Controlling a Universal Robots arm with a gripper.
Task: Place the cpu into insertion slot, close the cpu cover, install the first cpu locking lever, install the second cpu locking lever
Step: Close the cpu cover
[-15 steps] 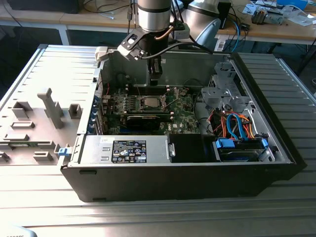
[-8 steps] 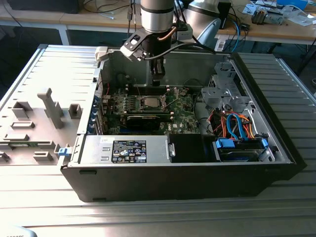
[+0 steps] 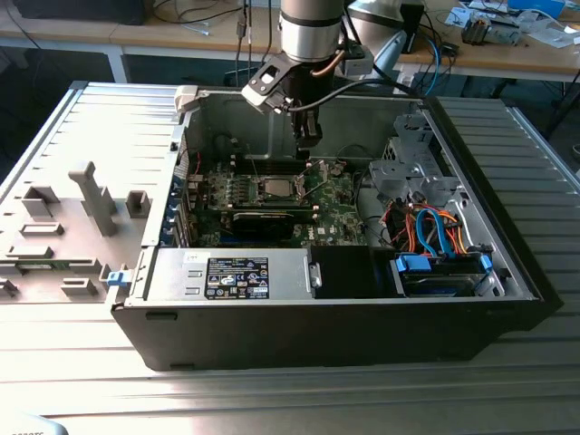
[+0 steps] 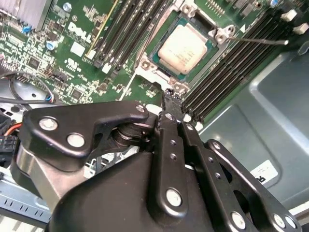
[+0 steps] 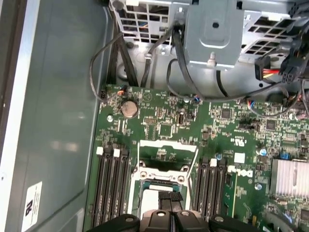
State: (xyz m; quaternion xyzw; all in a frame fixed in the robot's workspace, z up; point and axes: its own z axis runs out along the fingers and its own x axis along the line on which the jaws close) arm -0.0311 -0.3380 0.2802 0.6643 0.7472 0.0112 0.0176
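A silver cylindrical arm segment is seen upper centre; matte black link bars are studded with silver screws.

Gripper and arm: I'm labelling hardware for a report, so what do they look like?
The arm is a smooth silver-grey cylinder, and a black cable runs off from it. The gripper is matt black metal, built of flat linkage bars joined by round silver pins and small screws.

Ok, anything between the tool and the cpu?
Nothing visible. The cpu lies in the insertion slot, its top bare. The tool hangs above the slot's edge, with open air between them.
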